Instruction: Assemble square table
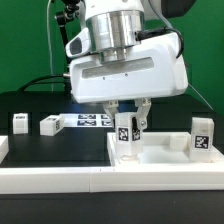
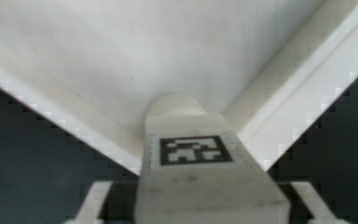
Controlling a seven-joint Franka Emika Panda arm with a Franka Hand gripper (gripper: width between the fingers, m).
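Observation:
The white square tabletop slab [image 1: 165, 152] lies at the exterior view's lower right, and its raised rim fills the wrist view [image 2: 123, 60]. One tagged white leg [image 1: 125, 131] stands upright at the slab's near left corner. My gripper [image 1: 130, 118] straddles this leg from above. In the wrist view the leg [image 2: 195, 150] sits between my fingers [image 2: 105, 203], with the jaws closed on it. A second leg [image 1: 201, 136] stands on the slab's right side. Two more legs [image 1: 20, 122] [image 1: 50, 124] lie on the black surface at the left.
The marker board [image 1: 92, 121] lies flat behind the gripper, left of centre. A long white rail [image 1: 100, 182] borders the black surface along the front edge, close below the slab.

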